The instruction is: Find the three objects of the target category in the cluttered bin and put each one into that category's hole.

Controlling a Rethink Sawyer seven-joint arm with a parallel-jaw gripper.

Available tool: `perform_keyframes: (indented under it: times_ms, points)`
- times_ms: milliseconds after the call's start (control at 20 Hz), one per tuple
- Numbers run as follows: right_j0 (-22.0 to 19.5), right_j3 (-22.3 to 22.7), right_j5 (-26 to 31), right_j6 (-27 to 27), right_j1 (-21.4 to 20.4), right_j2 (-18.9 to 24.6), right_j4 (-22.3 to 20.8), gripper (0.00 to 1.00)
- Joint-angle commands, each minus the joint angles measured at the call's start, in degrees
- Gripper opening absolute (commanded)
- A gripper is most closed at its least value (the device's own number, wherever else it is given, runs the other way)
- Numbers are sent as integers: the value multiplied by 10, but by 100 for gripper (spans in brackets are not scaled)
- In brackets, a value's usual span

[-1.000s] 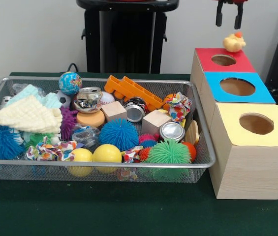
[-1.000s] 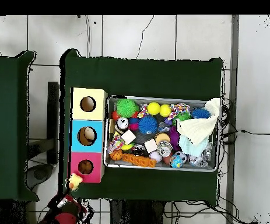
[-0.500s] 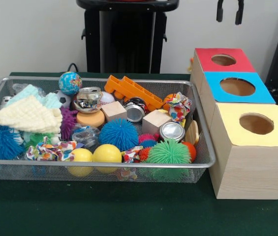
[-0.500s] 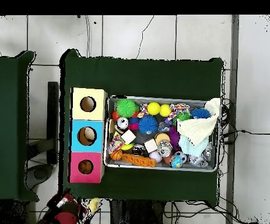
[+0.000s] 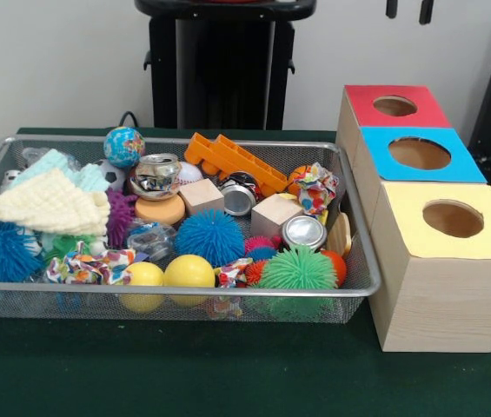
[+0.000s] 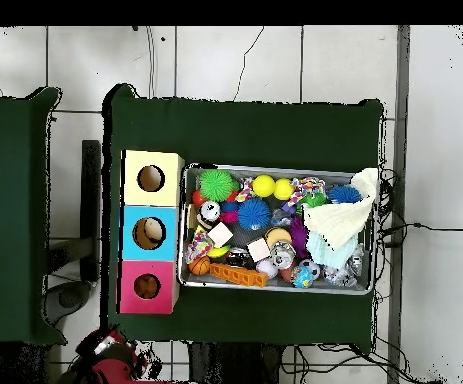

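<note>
Bin [image 5: 175, 294] fills lower left of frame, packed; which category is target, you can't tell. Candidates up front: 2 yellow balls [image 5: 189, 271], green spiky ball [image 5: 296, 269]. Pick exposed item on top, descend straight, avoid mesh rim. 3 boxes at right, holes yellow [image 5: 453, 218], blue [image 5: 419, 153], red [image 5: 394, 106]. Gripper [image 5: 408, 9] at top right edge, fingers apart, empty.

Inside wire mesh bin [image 5: 354, 291]: two yellow balls [image 5: 189, 271], two wooden cubes [image 5: 275, 214], three crushed metal cans [image 5: 303, 232]. Beside the bin: three wooden hole boxes [image 5: 441, 295].
</note>
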Motion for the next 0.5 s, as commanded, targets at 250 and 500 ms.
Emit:
perform_keyframes:
  times_ms: [250,500]
  points:
    - [-46,-53,76,11,-40,-4,-20,100]
    - [-76,-5,27,-9,-46,25,-5,100]
